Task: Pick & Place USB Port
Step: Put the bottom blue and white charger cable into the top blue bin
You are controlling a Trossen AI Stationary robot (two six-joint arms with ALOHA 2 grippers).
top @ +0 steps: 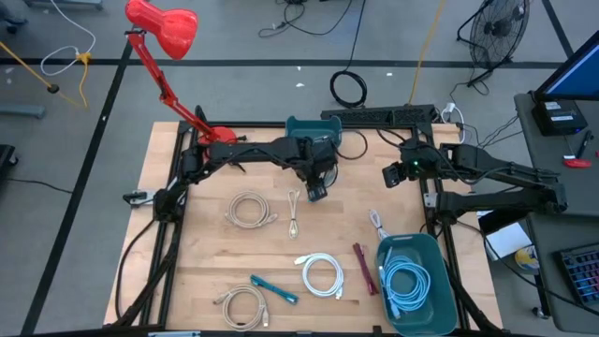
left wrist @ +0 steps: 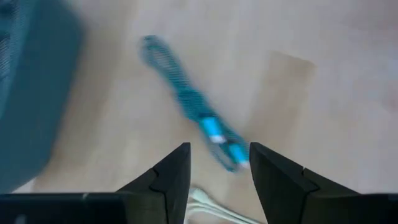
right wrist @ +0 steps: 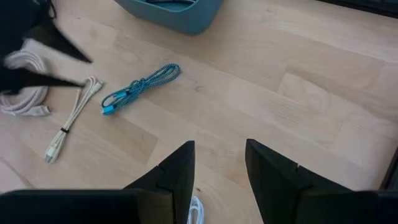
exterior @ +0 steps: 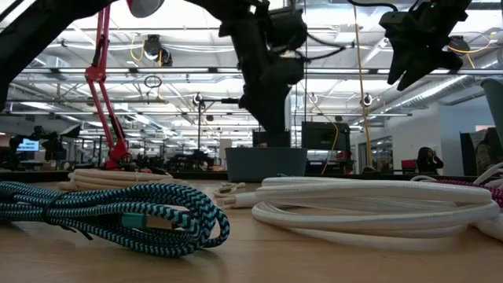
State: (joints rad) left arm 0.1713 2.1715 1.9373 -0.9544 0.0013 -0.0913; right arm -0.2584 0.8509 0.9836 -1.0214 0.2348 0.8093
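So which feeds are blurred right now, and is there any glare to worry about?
Left wrist view: motion-smeared; the teal braided cable and the teal bin are soft. Right wrist view: sharp on the wooden table, but a dark blurred shape covers one corner. Low view: the coiled white cable up close is soft, and the ceiling lights wash out bright. High view: even light, no glare.

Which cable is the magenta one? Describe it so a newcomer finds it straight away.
Start at the teal bin holding a coiled blue cable, at the table's near right corner in the overhead view. Just left of that bin lies the magenta cable, folded into a short straight bundle. The white cable on its other side is wound in a round coil, so the dark pink stick shape stands out.
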